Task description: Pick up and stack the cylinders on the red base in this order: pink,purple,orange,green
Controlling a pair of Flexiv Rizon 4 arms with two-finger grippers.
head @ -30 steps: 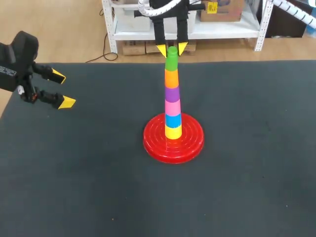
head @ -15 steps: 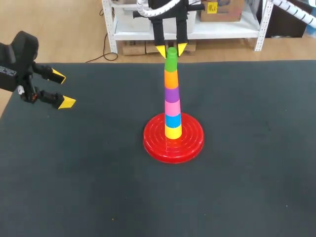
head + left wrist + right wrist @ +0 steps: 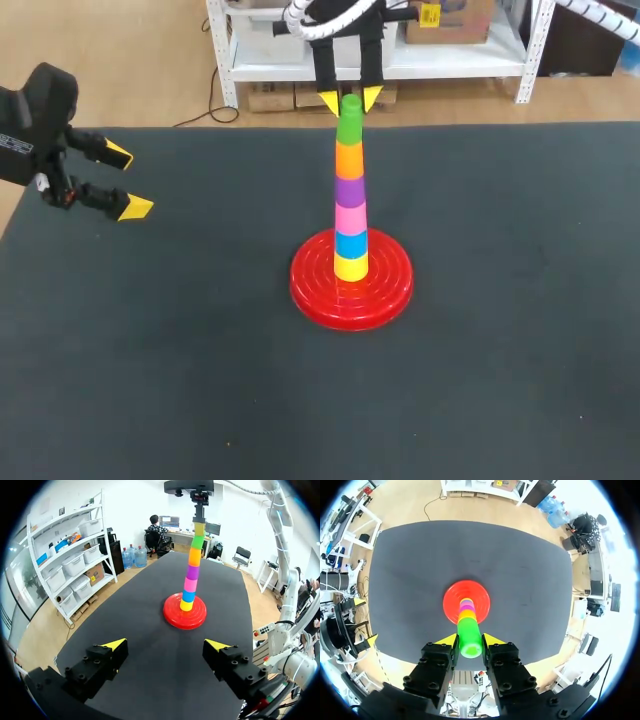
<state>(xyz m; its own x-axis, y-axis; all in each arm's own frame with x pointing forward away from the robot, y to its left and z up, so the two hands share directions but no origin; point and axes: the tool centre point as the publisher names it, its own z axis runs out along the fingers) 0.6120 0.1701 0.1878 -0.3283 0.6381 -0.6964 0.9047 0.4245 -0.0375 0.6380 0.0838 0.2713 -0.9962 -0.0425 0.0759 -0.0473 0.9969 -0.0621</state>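
Where the stack (image 3: 350,243) stands: on the red base (image 3: 350,285), mid tabletop (image 3: 500,350), pointing straight up.
green cylinder (image 3: 349,118): on top, above orange (image 3: 348,160), purple (image 3: 349,190), pink (image 3: 349,217).
right fingers (image 3: 328,101): pinching the green cylinder's top from both sides.
left fingers (image 3: 133,207): open, far off.

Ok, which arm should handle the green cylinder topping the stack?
Right: the right hand straddles the green cylinder atop the stack; the left hand is open, far off near the table's edge.
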